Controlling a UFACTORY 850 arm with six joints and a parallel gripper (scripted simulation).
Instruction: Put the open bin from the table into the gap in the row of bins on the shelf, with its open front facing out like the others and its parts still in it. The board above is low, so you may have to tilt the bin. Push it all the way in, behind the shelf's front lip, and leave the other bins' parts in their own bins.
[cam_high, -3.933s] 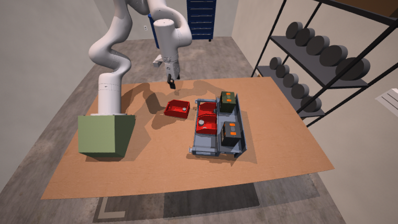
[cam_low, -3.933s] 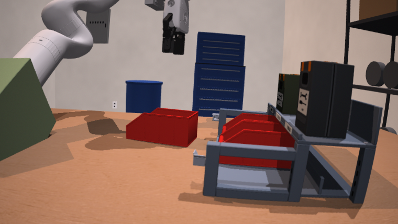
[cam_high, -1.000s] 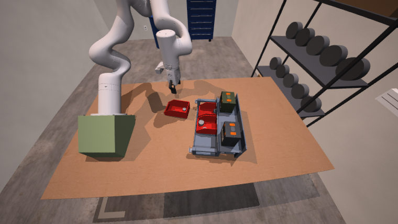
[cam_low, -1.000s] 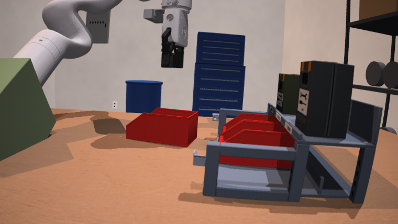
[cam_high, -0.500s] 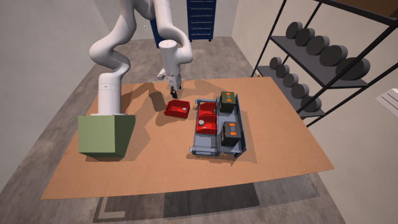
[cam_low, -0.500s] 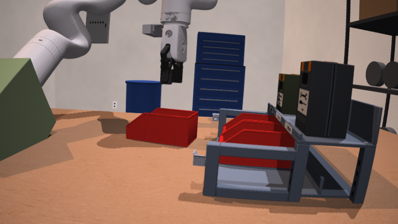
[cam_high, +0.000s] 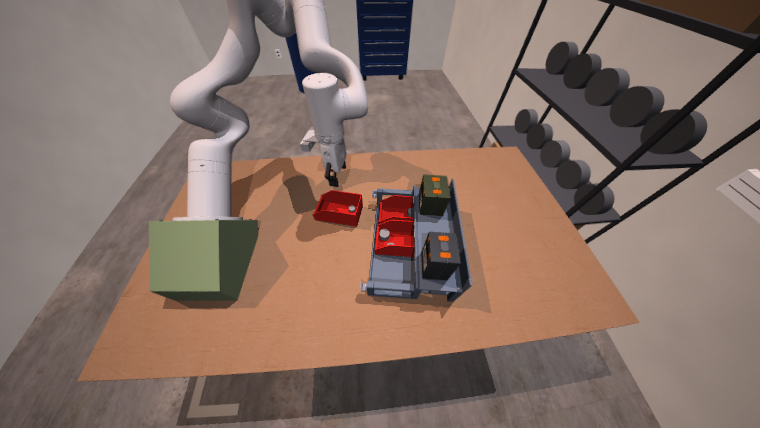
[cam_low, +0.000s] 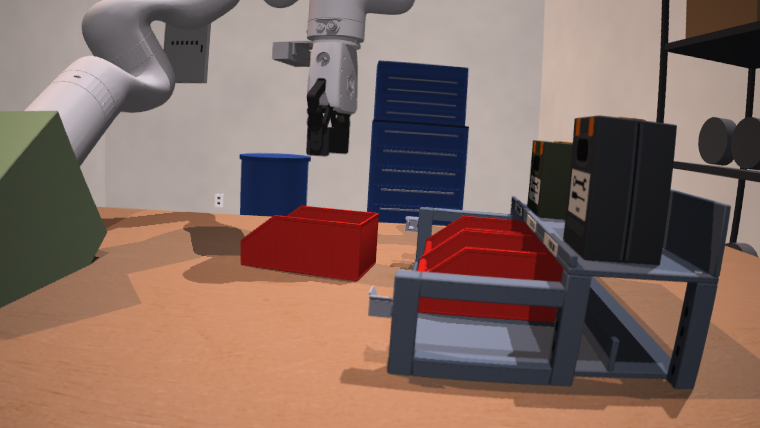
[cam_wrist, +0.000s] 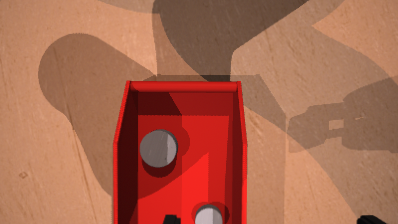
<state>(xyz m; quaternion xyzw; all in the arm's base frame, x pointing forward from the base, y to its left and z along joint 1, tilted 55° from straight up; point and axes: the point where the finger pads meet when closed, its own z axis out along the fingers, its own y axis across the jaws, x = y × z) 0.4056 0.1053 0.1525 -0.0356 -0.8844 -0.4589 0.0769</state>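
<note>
Bin-fetching is the step in hand, judging by how things lie. Largest first: the table (cam_high: 329, 329) carries the grey shelf (cam_low: 481, 296), which holds two red bins (cam_high: 396, 228) in its lower row with a gap at its near end, and two dark cases (cam_low: 619, 186) on its upper board. The open bin (cam_low: 313, 241) sits on the table beside the shelf, apart from it, with two grey parts (cam_wrist: 159, 148) inside (both visible from the wrist). Above it hangs the gripper (cam_low: 327, 135), fingers spread wide and holding nothing, well clear of the bin's rim. Next, I judge, it must come down over one wall of the bin and close there, keeping the bin level enough that the parts stay put.
</note>
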